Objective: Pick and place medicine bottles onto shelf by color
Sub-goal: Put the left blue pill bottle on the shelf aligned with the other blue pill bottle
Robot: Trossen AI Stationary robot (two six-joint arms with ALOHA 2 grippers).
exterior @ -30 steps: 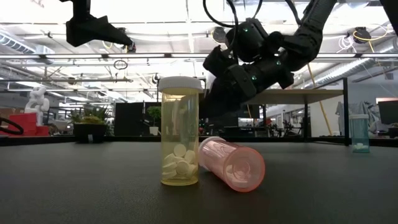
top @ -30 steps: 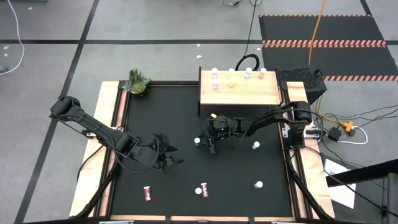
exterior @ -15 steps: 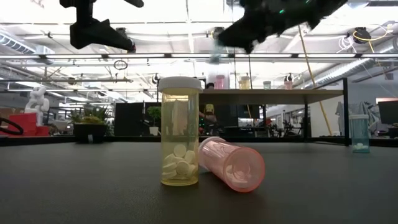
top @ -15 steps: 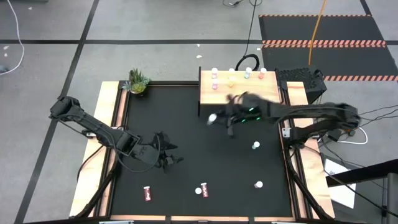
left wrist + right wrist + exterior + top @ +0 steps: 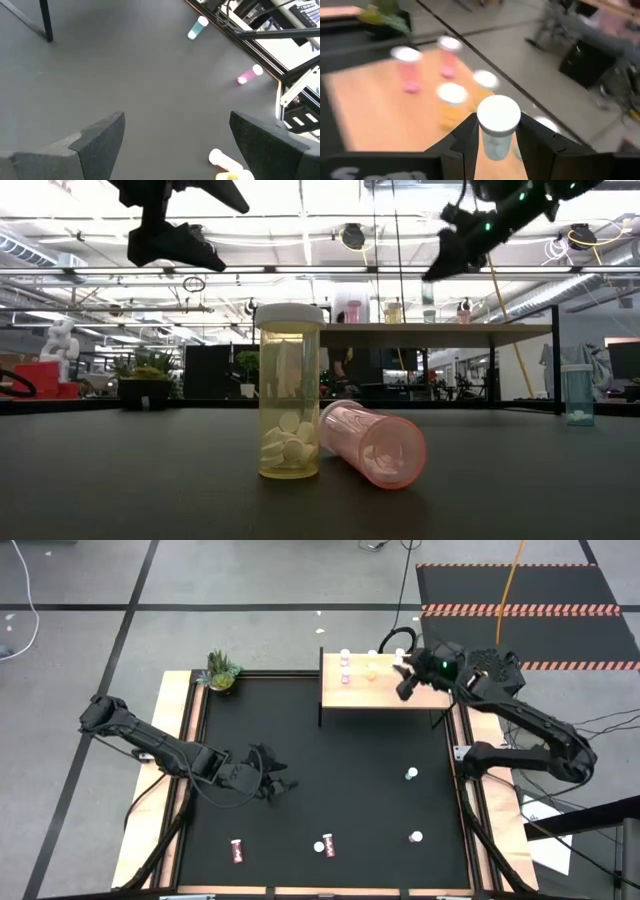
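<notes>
My right gripper (image 5: pixel 405 678) hangs over the right part of the light-wood shelf (image 5: pixel 372 692), shut on a teal bottle with a white cap (image 5: pixel 498 116). Pink (image 5: pixel 411 70), yellow (image 5: pixel 452 102) and teal bottles stand along the shelf's far edge. My left gripper (image 5: pixel 275 785) is open and empty above the table's left half, fingers wide apart (image 5: pixel 172 145). On the table, a teal bottle (image 5: pixel 411 774) and another (image 5: pixel 416 837) stand at the right. A yellow bottle (image 5: pixel 290 405) stands near the front edge with a pink one (image 5: pixel 372 442) lying against it. My right gripper pinches the teal bottle's body (image 5: pixel 495 146) just below its white cap between the two fingers (image 5: pixel 465 137). The fingers slant down from the table's right side. The bottle stands upright in the hold, cap up, lifted clear above the shelf.
A small potted plant (image 5: pixel 221 671) stands at the table's far left corner. A reddish bottle (image 5: pixel 237 851) lies near the front left. The shelf stands on thin dark legs (image 5: pixel 556 360). The black tabletop between the arms is mostly bare (image 5: pixel 340 780).
My right gripper has risen from the table's middle with the teal bottle and swung fast toward the far right, ending over the shelf; the bottle is lifted clear and stays upright. My left gripper has shifted a little toward the table's right edge.
</notes>
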